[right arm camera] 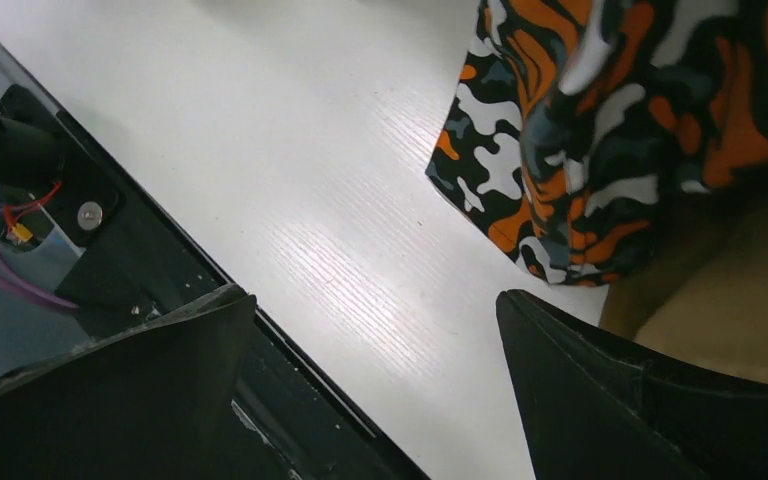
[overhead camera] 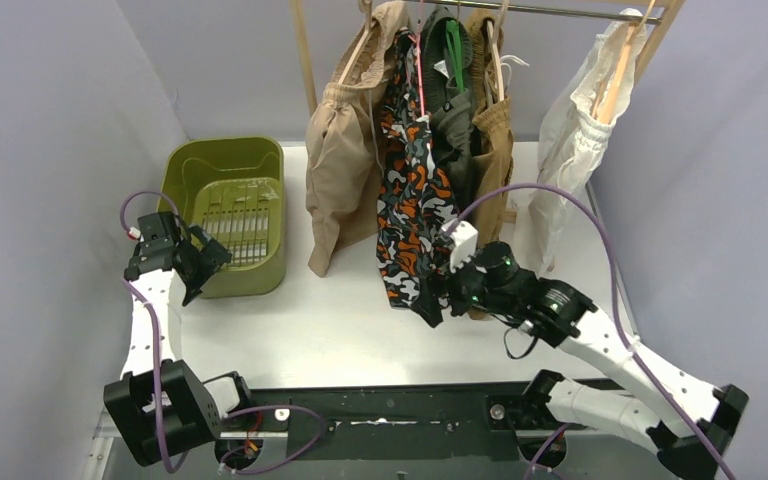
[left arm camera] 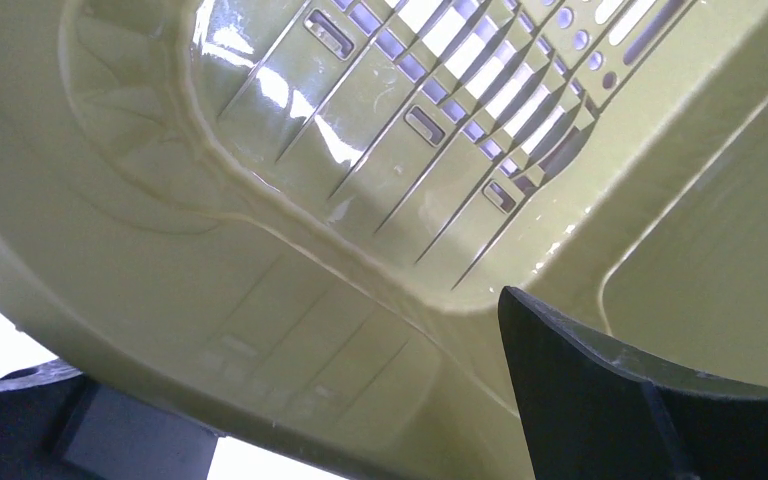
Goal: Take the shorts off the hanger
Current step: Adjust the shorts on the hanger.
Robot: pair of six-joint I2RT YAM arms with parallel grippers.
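Note:
Several pairs of shorts hang on hangers from a rail (overhead camera: 560, 10) at the back: beige (overhead camera: 345, 150), orange-black-grey camouflage (overhead camera: 410, 210), dark olive (overhead camera: 450, 110), brown (overhead camera: 497, 140) and white (overhead camera: 570, 150). My right gripper (overhead camera: 457, 285) is open, low beside the hem of the camouflage shorts (right arm camera: 600, 130), with nothing between its fingers (right arm camera: 600, 400). Brown cloth (right arm camera: 730, 290) shows just behind that hem. My left gripper (overhead camera: 205, 262) is open at the near left corner of the green basket (overhead camera: 225, 215), empty. In the left wrist view its jaws (left arm camera: 280, 335) face the basket's slotted bottom (left arm camera: 440, 110).
The white table (overhead camera: 310, 320) runs from the basket to the hanging clothes. A black base rail (overhead camera: 380, 410) lies along the near edge, seen also in the right wrist view as the dark rail (right arm camera: 130, 270). Grey walls close in on both sides. Wooden rack posts (overhead camera: 305, 50) stand at the back.

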